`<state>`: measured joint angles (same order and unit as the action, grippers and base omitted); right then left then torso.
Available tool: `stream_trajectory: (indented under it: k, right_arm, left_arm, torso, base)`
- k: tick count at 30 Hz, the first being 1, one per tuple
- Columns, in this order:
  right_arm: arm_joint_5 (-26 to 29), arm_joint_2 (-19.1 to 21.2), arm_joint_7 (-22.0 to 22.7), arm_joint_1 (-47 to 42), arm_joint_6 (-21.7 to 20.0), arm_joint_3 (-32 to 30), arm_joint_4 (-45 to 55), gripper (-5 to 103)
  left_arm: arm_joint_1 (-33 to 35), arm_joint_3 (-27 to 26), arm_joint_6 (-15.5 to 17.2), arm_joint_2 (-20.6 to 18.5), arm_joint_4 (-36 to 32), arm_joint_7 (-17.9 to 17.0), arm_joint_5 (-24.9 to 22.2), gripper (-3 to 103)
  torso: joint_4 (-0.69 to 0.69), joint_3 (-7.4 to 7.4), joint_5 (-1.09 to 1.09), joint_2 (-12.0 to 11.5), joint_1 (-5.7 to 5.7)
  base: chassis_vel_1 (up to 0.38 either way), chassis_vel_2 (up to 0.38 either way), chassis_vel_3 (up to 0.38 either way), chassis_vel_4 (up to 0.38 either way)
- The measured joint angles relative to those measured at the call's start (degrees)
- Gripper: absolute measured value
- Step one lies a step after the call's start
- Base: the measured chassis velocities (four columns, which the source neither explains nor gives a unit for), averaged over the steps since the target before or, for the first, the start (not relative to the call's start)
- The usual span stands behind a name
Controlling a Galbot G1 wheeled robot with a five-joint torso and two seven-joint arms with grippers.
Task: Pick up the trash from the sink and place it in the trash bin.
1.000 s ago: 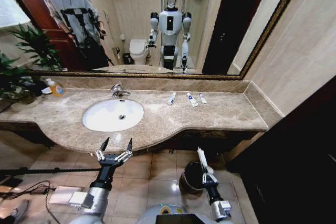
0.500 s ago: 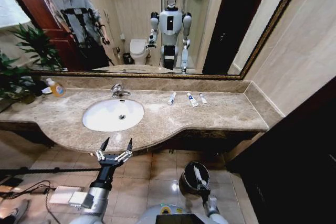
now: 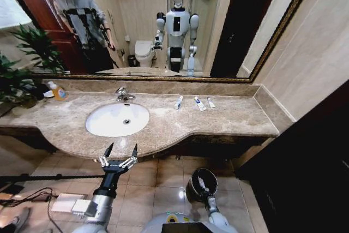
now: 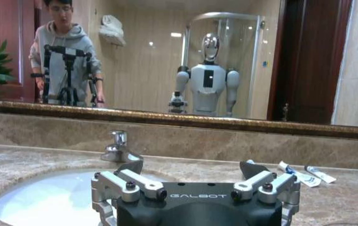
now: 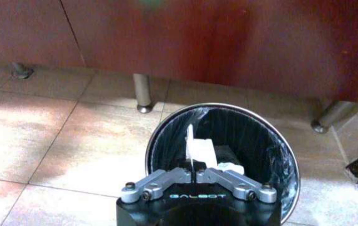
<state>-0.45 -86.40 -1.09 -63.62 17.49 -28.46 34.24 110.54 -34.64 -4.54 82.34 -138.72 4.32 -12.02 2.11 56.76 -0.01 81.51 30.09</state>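
Bright, even indoor light w/ glare on floor tiles (image 3: 180, 193) (head view bends at edges), right wrist view soft.

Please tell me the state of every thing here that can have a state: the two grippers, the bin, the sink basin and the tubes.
Left gripper: open, empty, held in front of the counter edge.
Right gripper: shut on a white piece of trash, over the trash bin.
Trash bin: upright on the floor, lidless.
Sink: basin empty, faucet not running.
Three small tubes: lying flat on the counter by the mirror.
Soap bottle: upright.
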Motion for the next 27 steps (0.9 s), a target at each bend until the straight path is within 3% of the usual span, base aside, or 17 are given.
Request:
stream_trajectory:
  k: [9,14,17,20,25,27]
  right_arm:
    - [0.9,0.5,-0.4,2.6,-1.6,-0.1,-2.6,-3]
    - [1.6,0.8,-0.7,3.1,-2.4,-0.2,-3.2,18]
    - [1.6,0.8,-0.8,3.2,-2.5,-0.2,-3.3,24]
    - [1.6,0.8,-0.8,3.2,-2.5,-0.1,-3.4,40]
    - [1.5,0.8,-0.9,3.2,-2.5,-0.1,-3.3,51]
    - [1.6,0.8,-1.0,3.0,-2.4,-0.1,-3.2,61]
  left_arm:
    - [0.0,0.0,0.0,0.0,0.0,0.0,0.0,100]
    - [0.0,0.0,0.0,0.0,0.0,0.0,0.0,100]
    - [0.0,0.0,0.0,0.0,0.0,0.0,0.0,100]
    - [0.0,0.0,0.0,0.0,0.0,0.0,0.0,100]
    - [0.0,0.0,0.0,0.0,0.0,0.0,0.0,100]
    - [0.0,0.0,0.0,0.0,0.0,0.0,0.0,100]
  torso:
    - [0.00,0.00,0.01,0.0,0.00]
    - [0.00,0.00,0.01,0.0,-0.01]
    - [0.00,0.00,0.01,0.0,-0.01]
    - [0.00,0.00,0.01,0.0,-0.01]
    - [0.00,0.00,0.01,0.0,-0.01]
    - [0.00,-0.01,0.01,0.0,-0.01]
  base:
    - [0.000,0.000,0.000,0.000]
    - [0.000,0.000,0.000,0.000]
    - [0.000,0.000,0.000,0.000]
    - [0.000,0.000,0.000,0.000]
    - [0.000,0.000,0.000,0.000]
    - [0.000,0.000,0.000,0.000]
